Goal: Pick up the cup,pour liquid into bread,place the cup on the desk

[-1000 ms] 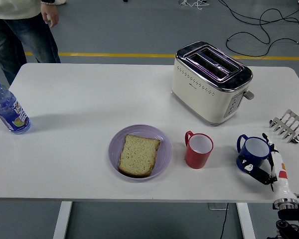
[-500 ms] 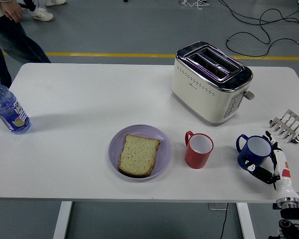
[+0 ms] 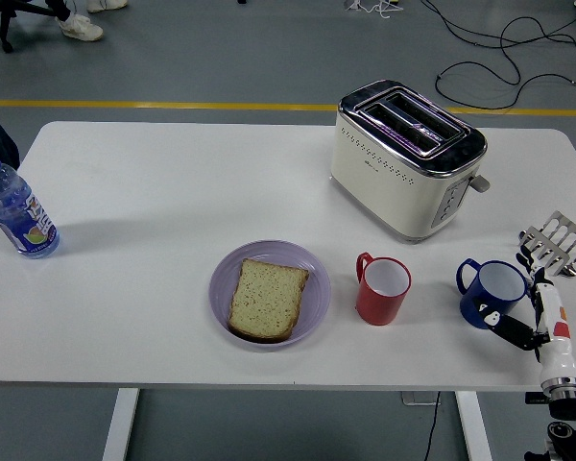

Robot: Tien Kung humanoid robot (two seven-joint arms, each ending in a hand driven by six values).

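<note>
- The right hand (image 3: 526,303) reaches in from the lower right corner, with its fingers (image 3: 508,327) open beside the blue cup (image 3: 492,294); it is not gripping it.
- The blue cup stands upright on the white worktop (image 3: 173,192), right of the red cup (image 3: 381,288).
- The bread (image 3: 267,299) lies on a purple plate (image 3: 316,283), left of the red cup.

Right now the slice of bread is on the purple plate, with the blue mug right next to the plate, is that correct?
Not quite. In the head view the bread lies on the purple plate, but the mug beside the plate is the red mug; the blue mug stands farther right.
</note>
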